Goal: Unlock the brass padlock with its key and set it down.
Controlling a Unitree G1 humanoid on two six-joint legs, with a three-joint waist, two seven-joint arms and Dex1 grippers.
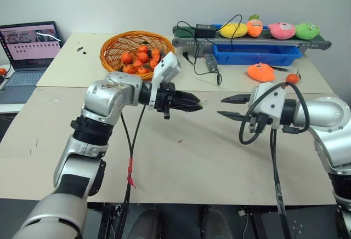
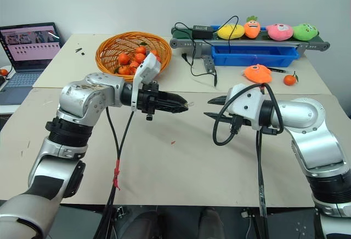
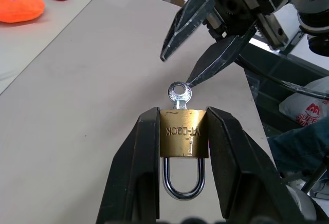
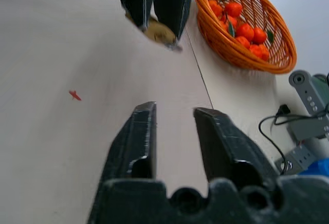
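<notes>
My left gripper (image 1: 197, 106) is shut on the brass padlock (image 3: 184, 133), clamping the body from both sides above the table. The silvery shackle (image 3: 183, 180) sits closed, back between the fingers. A small silver key (image 3: 179, 93) sticks out of the padlock's end, pointing at my right gripper (image 1: 224, 107). That gripper faces the left one at about the same height, its two fingers apart with nothing between them. In the left wrist view one of its fingertips (image 3: 191, 80) lies right beside the key's ring. In the right wrist view the padlock (image 4: 160, 32) shows beyond the right gripper (image 4: 175, 110).
A wicker basket (image 1: 112, 46) of small oranges stands behind the left arm. A laptop (image 1: 27, 58) is at the far left. At the back right are a conveyor (image 1: 189, 41) carrying plush toys, a blue tray (image 1: 255, 53), an orange plush (image 1: 260, 73), a loose orange (image 1: 293, 78) and cables.
</notes>
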